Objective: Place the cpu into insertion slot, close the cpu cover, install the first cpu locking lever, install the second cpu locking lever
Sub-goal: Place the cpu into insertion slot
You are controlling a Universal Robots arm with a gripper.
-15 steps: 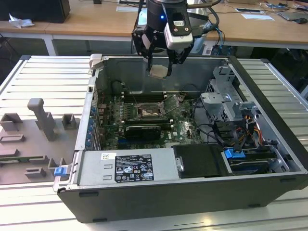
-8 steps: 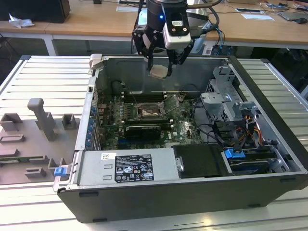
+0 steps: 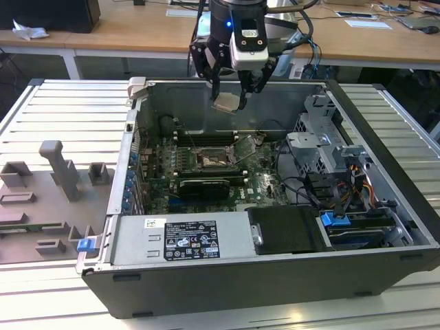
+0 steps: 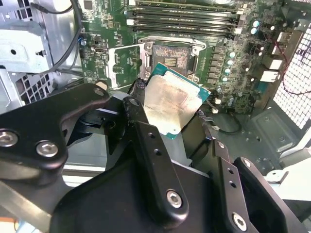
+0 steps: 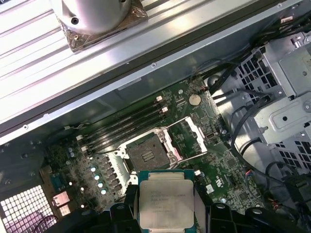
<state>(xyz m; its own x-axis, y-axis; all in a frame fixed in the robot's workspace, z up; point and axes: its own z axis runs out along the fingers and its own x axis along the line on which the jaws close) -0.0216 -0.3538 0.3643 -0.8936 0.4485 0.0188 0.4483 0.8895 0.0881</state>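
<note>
My gripper (image 3: 229, 95) hangs above the open computer case, shut on the cpu (image 3: 225, 102), a flat square chip with a dull silver top. In both wrist views the cpu (image 4: 171, 103) (image 5: 166, 199) is pinched by its edges between the black fingers (image 4: 142, 124). It is tilted and well above the board. Below it the insertion slot (image 3: 211, 159) (image 4: 170, 60) (image 5: 147, 154) lies uncovered, dark inside a silver frame. The cpu cover (image 5: 187, 138) (image 4: 124, 62) (image 3: 245, 146) stands swung up beside the slot.
Long black memory sockets (image 5: 129, 124) sit just behind the slot. A drive cage (image 3: 323, 148) and cables (image 3: 313, 185) fill the case at the exterior view's right, and a power supply (image 3: 182, 237) is at the front. A grey fixture tray (image 3: 51, 199) lies left of the case wall (image 3: 124, 172).
</note>
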